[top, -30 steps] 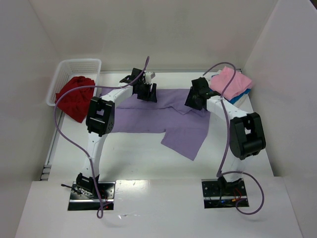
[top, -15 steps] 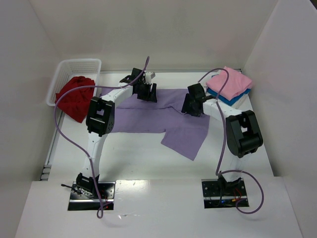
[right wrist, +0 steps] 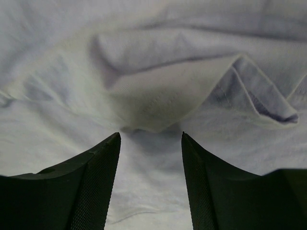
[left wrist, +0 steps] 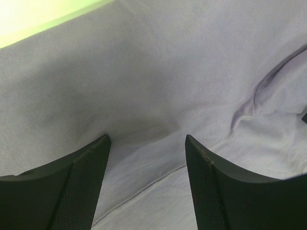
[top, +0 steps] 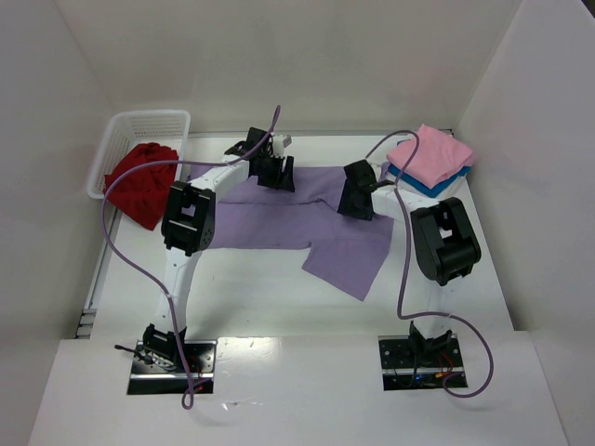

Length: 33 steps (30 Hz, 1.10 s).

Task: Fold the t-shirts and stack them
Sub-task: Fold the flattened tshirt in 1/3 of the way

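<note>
Top external view: lavender t-shirt (top: 279, 228) lies partly folded beneath both grippers.
Left gripper (left wrist: 146, 139): jaws apart, empty, poised just above the lavender cloth.
Right gripper (right wrist: 151, 136): jaws apart, nothing between them, with a folded flap of the cloth just ahead of its fingertips.
Pink t-shirt (top: 432, 153): folded on the blue t-shirt (top: 423, 186), right of the right gripper.
Red t-shirt (top: 139, 181): left of the left gripper, hanging half out of the white basket (top: 149, 121).

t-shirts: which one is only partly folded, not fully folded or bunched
The lavender shirt, in the middle. The red shirt lies bunched at the basket; the pink shirt sits folded on the blue shirt, far right.
</note>
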Tool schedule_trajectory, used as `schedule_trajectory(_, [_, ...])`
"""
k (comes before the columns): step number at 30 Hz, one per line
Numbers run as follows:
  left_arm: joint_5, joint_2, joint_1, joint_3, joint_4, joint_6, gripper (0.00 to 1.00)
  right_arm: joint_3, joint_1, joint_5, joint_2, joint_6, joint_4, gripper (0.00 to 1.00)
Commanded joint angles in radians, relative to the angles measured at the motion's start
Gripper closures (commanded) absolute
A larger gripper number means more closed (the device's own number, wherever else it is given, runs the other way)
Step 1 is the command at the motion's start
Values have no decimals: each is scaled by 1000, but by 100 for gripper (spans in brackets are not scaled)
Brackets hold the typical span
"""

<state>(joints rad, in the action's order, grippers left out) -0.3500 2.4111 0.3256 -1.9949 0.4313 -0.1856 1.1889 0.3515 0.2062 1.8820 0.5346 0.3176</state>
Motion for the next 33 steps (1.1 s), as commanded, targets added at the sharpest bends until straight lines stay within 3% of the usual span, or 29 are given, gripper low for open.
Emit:
schedule_trajectory(1, [11,92,1,22,73,23,27,63,10,48,3,15,-84,41])
schedule_trajectory(7, [11,92,1,22,73,23,27,83,10,48,37,15,-104,43])
schedule_trajectory(11, [11,92,1,22,73,23,27,92,10,39,63,24,-113,51])
schedule_trajectory(18, [11,92,1,22,83,23,27,92,10,19,85,34,-114,84])
schedule_trajectory(21, [11,92,1,22,83,23,27,101,10,-8,42,44,-104,90])
schedule_trajectory(33, [11,92,1,22,83,32,26,-5,70,-179,-142,191,-104,93])
